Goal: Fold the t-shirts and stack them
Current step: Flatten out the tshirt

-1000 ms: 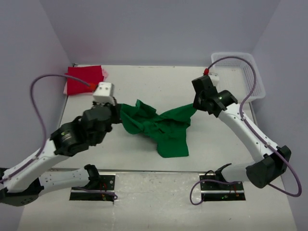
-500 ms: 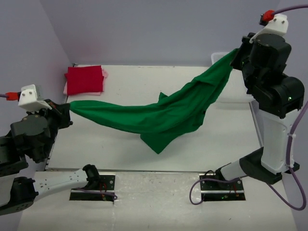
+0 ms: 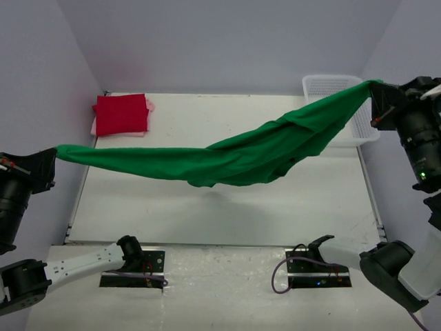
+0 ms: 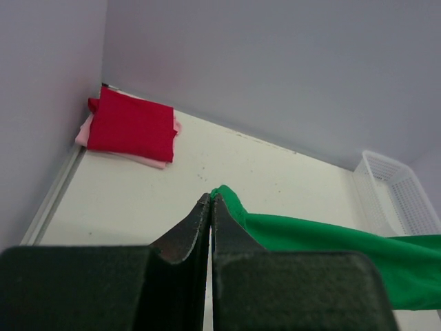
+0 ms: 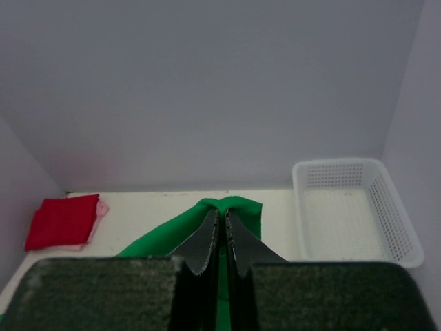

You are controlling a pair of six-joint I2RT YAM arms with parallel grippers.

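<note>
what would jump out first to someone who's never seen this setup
The green t-shirt hangs stretched in the air across the whole table, one end pinched in the left tool at the far left, the other in the right tool raised at the right. In the far left corner a folded red t-shirt lies on a pink t-shirt, and a white basket sits at the far right.
</note>
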